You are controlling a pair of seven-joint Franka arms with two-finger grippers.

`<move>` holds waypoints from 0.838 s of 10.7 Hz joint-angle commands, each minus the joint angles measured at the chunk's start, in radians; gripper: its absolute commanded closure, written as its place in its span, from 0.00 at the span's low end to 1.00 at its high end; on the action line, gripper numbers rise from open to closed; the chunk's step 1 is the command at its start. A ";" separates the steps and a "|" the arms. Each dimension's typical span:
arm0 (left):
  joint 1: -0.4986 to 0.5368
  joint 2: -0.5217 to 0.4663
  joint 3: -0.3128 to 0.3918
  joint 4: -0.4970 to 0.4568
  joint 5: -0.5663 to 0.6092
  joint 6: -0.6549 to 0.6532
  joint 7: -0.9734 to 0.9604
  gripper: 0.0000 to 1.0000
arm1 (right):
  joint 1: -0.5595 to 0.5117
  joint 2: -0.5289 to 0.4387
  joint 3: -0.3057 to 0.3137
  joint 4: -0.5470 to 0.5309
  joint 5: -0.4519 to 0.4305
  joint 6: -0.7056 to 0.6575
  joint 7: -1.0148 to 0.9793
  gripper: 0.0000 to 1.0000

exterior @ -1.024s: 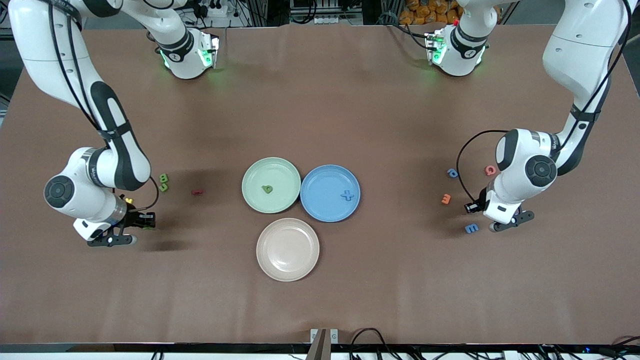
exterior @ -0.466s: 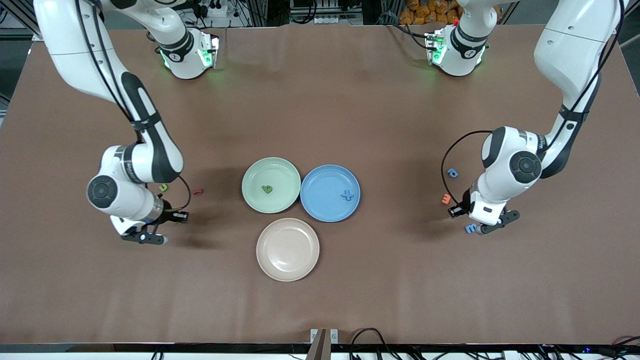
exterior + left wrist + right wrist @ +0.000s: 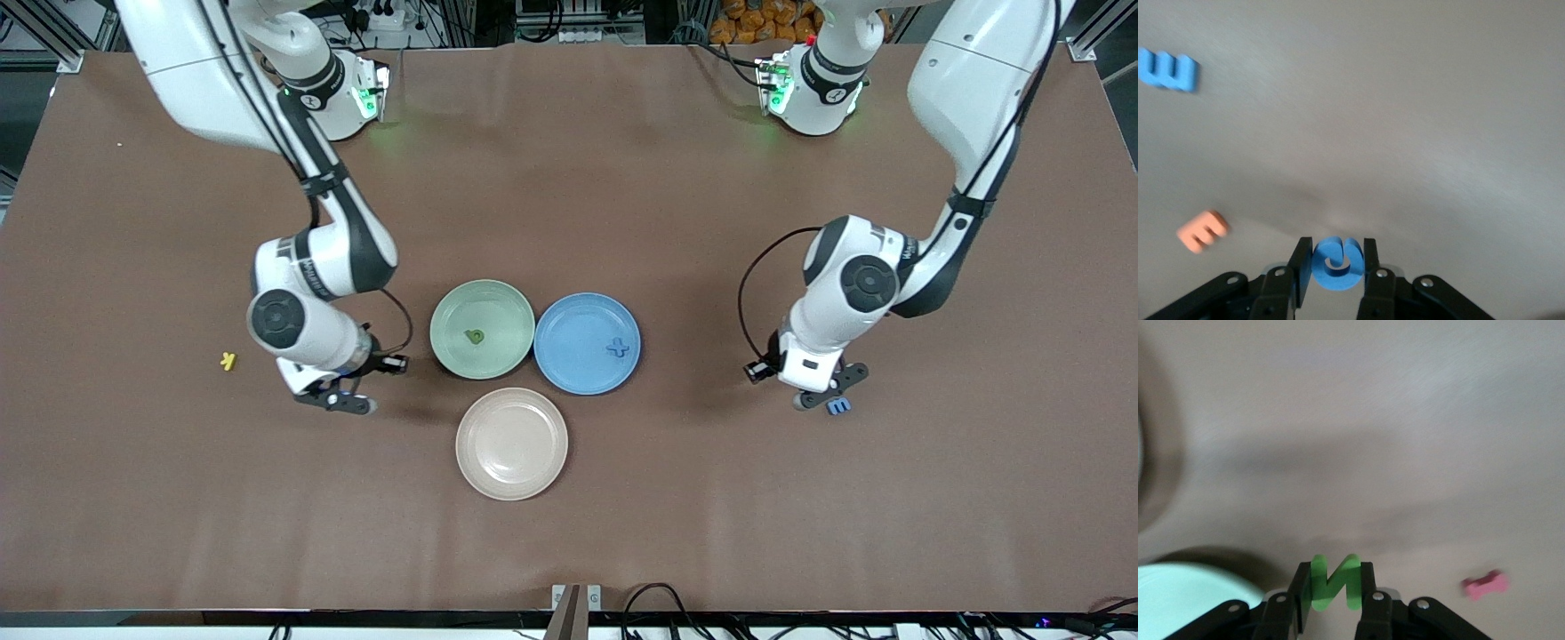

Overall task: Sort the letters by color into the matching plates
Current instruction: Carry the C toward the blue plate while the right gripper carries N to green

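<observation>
Plates are sitting in a cluster mid-desk: the green plate (image 3: 482,329) is touching the blue plate (image 3: 587,343), and the beige plate (image 3: 511,443) is lying just nearer the front camera than both. Taking the green plate as landmark, a green letter (image 3: 476,336) is resting inside it, and a blue cross-shaped letter (image 3: 618,348) is lying in the blue plate beside it.

The right pincer (image 3: 1335,590) is hanging over the desk just beside the green plate, toward the right arm's end, its fingers pinching a green N (image 3: 1333,581). The right wrist view is showing the plate's pale rim (image 3: 1185,597) close to the pincer and a pink letter (image 3: 1485,585) lying on the desk nearby. A yellow letter (image 3: 228,361) is lying well apart from the green plate, toward the right arm's end.

The left pincer (image 3: 1335,268) is hovering over the desk well apart from the green plate, toward the left arm's end, clamping a round blue letter (image 3: 1335,264). A blue m (image 3: 837,406) and an orange letter (image 3: 1202,230) are lying on the desk near it.
</observation>
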 commanded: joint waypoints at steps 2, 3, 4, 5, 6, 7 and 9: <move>-0.122 0.025 0.008 0.037 -0.007 -0.021 -0.133 1.00 | 0.151 -0.018 -0.004 0.004 0.020 -0.015 0.136 0.76; -0.135 0.031 0.007 0.057 -0.007 -0.021 -0.152 1.00 | 0.184 -0.016 -0.004 0.008 0.024 -0.015 0.168 0.76; -0.164 0.038 0.007 0.065 -0.007 -0.021 -0.184 1.00 | 0.208 -0.016 -0.004 0.008 0.024 -0.015 0.186 0.76; -0.187 0.048 0.007 0.079 -0.007 -0.021 -0.208 1.00 | 0.225 -0.014 -0.004 0.007 0.024 -0.015 0.200 0.76; -0.205 0.068 0.007 0.105 -0.007 -0.021 -0.230 1.00 | 0.237 -0.013 -0.004 0.007 0.024 -0.015 0.207 0.76; -0.209 0.080 0.007 0.126 -0.010 -0.021 -0.244 1.00 | 0.239 -0.014 -0.004 0.007 0.024 -0.015 0.204 0.69; -0.260 0.092 0.007 0.161 -0.009 -0.018 -0.320 1.00 | 0.233 -0.021 -0.007 0.007 0.015 -0.030 0.149 0.00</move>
